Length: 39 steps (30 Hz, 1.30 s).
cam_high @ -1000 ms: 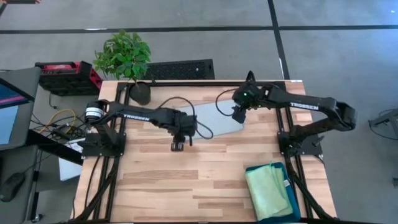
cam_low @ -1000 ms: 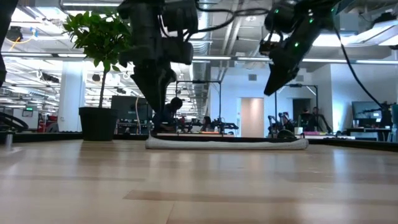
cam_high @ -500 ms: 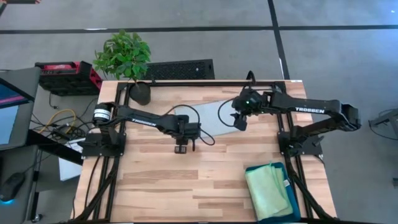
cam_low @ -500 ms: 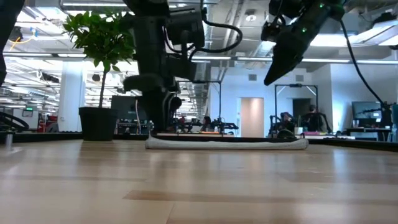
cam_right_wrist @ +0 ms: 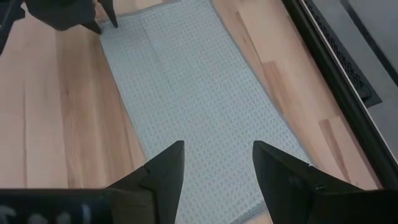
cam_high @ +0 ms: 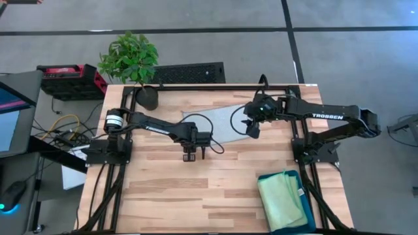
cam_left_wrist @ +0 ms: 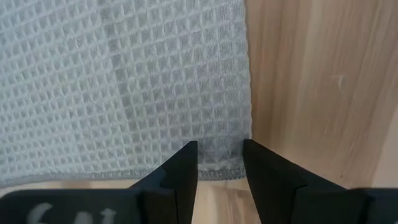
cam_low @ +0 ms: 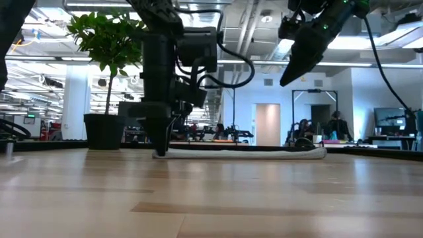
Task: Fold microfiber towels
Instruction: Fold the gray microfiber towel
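While the left gripper [cam_left_wrist: 219, 163], fingers apart, straddles the pale grey waffle-weave towel [cam_left_wrist: 124, 87] corner, pinch low; right gripper [cam_right_wrist: 217, 163] hovers, fingers apart.

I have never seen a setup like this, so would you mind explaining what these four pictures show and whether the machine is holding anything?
It is a robot with two dark arms bolted to a wooden table. One picture looks straight down, one looks level across the tabletop, and two come from cameras on the arms' wrists. A pale grey waffle-weave towel lies flat near the table's far edge. The left tool stands open, lowered at one corner of that towel, not yet gripping. The right tool hangs open above the towel's other end. Nothing is held. In the near right corner a teal bin holds more towels, a light green towel on top. A potted plant stands at the far left corner.
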Motion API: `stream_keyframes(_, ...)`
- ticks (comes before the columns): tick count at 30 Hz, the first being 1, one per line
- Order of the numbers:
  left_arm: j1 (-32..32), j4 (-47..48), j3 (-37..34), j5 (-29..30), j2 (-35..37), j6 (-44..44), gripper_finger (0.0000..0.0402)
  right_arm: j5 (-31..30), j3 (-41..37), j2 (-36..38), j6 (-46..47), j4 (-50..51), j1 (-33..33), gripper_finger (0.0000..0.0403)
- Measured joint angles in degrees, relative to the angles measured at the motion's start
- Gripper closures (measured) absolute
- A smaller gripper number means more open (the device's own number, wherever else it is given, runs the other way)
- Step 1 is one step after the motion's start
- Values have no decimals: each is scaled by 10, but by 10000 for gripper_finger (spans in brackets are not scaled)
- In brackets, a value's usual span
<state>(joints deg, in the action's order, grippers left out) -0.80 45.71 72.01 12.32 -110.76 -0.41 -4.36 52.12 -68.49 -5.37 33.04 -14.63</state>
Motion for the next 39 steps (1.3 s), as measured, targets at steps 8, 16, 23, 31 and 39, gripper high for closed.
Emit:
stream_keyframes(8, 0, -26, -35, 7, 5, 11, 280, 0, 0, 0, 9, 11, 0, 189)
stream_keyframes(16, -5, 11, -11, 22, -1, 18, 365, 0, 12, 0, 9, 36, 0, 189)
stream_keyframes(23, -30, 14, 45, 46, 3, 54, 398, -2, 64, 0, 2, 96, 0, 189)
stream_keyframes(31, -60, -90, 128, 26, 2, 196, 401, -2, 115, 0, -11, 154, -1, 189)
stream_keyframes(39, -78, -132, 267, -14, -104, 305, 401, -1, 154, 0, -14, 192, -1, 189)
